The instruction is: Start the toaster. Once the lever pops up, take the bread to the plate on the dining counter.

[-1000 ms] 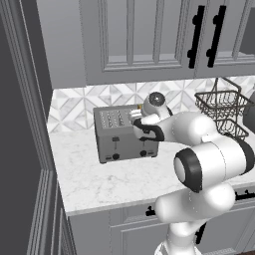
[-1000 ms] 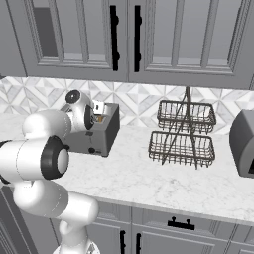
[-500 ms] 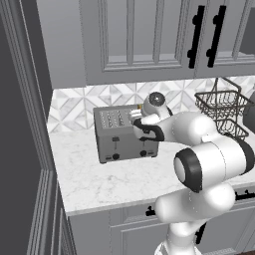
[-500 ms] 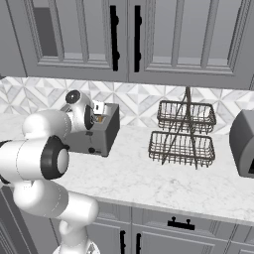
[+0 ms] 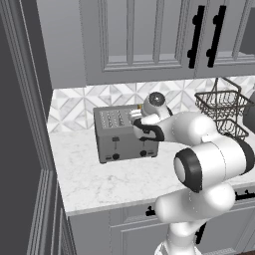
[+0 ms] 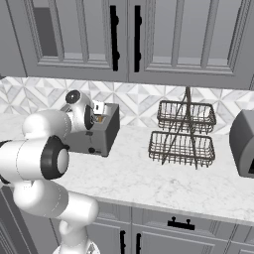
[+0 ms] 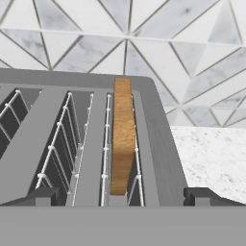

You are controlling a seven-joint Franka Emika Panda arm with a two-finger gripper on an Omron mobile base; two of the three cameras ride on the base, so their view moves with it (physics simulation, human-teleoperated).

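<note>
We're right over the toaster [image 7: 158, 125] now, our gripper [image 7: 120, 196] spread wide, one dark fingertip [image 7: 41, 196] on each side of the slots, grasping nothing. Between them the bread [image 7: 123, 137] stands on edge in the slot nearest the toaster's right wall, golden crust up. From the left base view, the lever [image 5: 115, 141] sits on the toaster's front. Beyond, the wire basket rack [image 6: 184, 134] stands on the marble worktop [image 6: 149, 178].

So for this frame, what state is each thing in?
toaster: upright on the worktop, right-hand slot loaded
bread: standing on edge in the slot, crust edge showing
lever: at the top of its track, untouched
end effector: open, tips straddling the bread slot
upper cabinet doors: closed
</note>
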